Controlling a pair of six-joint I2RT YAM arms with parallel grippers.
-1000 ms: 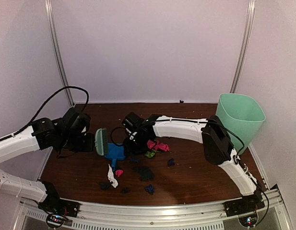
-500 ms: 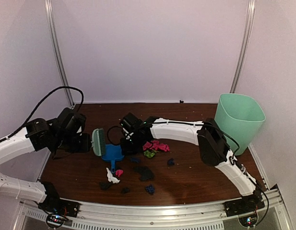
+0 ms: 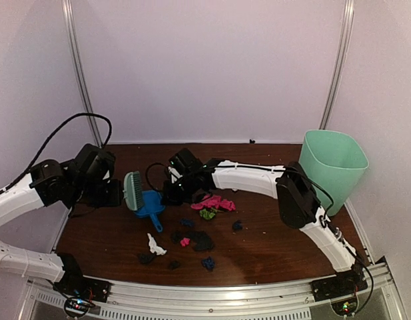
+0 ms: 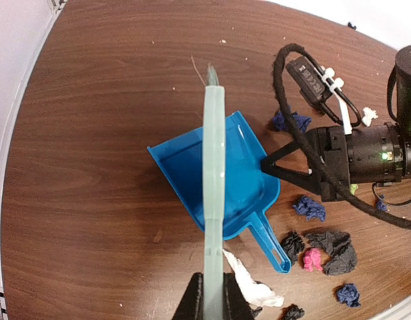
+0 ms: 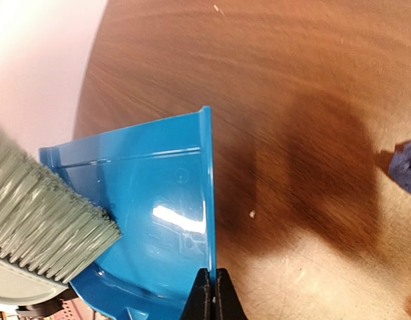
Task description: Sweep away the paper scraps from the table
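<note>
Paper scraps [image 3: 215,202] in pink, green, black, dark blue and white lie scattered on the brown table [image 3: 272,243], mostly right of and in front of the blue dustpan [image 3: 150,204]. In the left wrist view, scraps [image 4: 312,259] lie beside the dustpan's handle. My left gripper [image 4: 214,288] is shut on the handle of the mint-green brush [image 4: 213,173], which hangs over the dustpan [image 4: 178,167]. My right gripper [image 5: 212,283] is shut on the side wall of the dustpan [image 5: 158,200]. The brush's bristles [image 5: 45,220] reach over the pan's open mouth.
A mint-green bin [image 3: 333,167] stands at the table's right edge. White walls and metal posts close in the back and sides. A silver rail [image 3: 225,293] runs along the near edge. A black cable [image 4: 292,120] loops beside the right wrist.
My right gripper has closed on the dustpan's side wall, and the pan has shifted slightly back and left. The left arm has drawn the brush left and back.
</note>
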